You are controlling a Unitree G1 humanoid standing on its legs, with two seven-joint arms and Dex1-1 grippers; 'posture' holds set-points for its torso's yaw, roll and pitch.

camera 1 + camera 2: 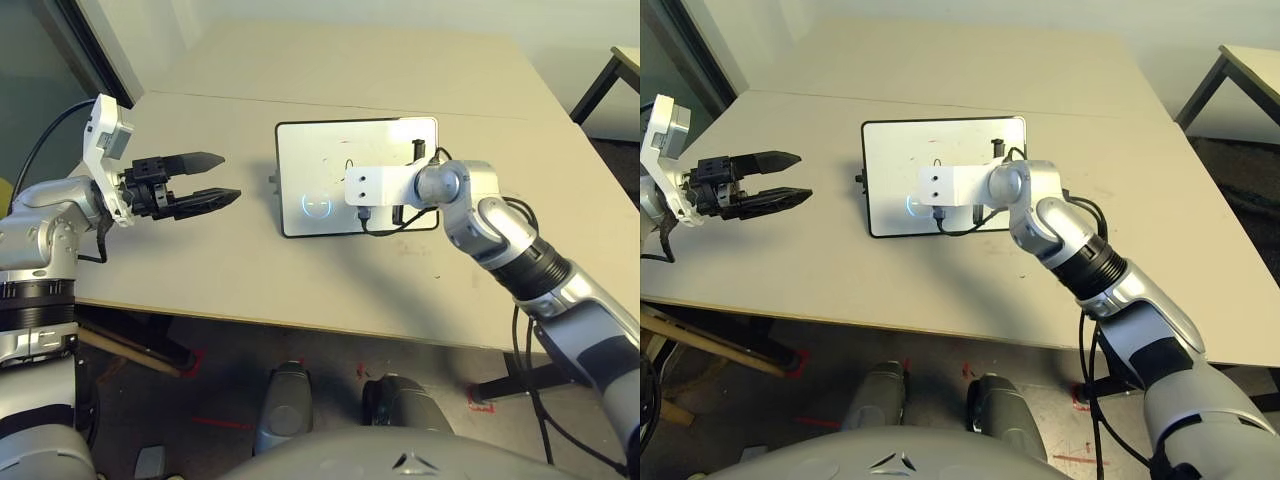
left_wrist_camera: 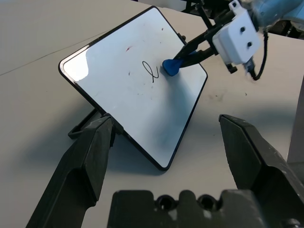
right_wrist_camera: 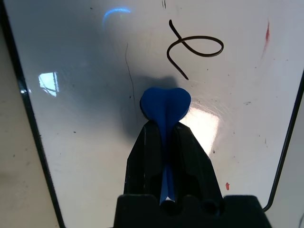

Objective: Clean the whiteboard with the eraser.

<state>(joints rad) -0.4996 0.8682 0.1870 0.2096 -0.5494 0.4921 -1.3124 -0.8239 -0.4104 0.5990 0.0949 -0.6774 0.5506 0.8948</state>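
Left gripper [image 2: 166, 156] jaws wide apart, right gripper [image 3: 165, 124] jaws pinching eraser [image 3: 165, 105] against whiteboard [image 3: 85, 142]

Our left gripper [image 1: 208, 177] hovers with fingers spread wide, arm bent at the side. Our right arm reaches forward, its gripper [image 3: 164, 124] with fingers pinched together.

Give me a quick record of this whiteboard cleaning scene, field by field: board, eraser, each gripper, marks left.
board: whiteboard propped tilted on the table
eraser: blue eraser pinched in the right gripper, tip at the board face
left gripper: left gripper open, off the board's left side, holding nothing
marks left: black loop beside the eraser, a few small red specks
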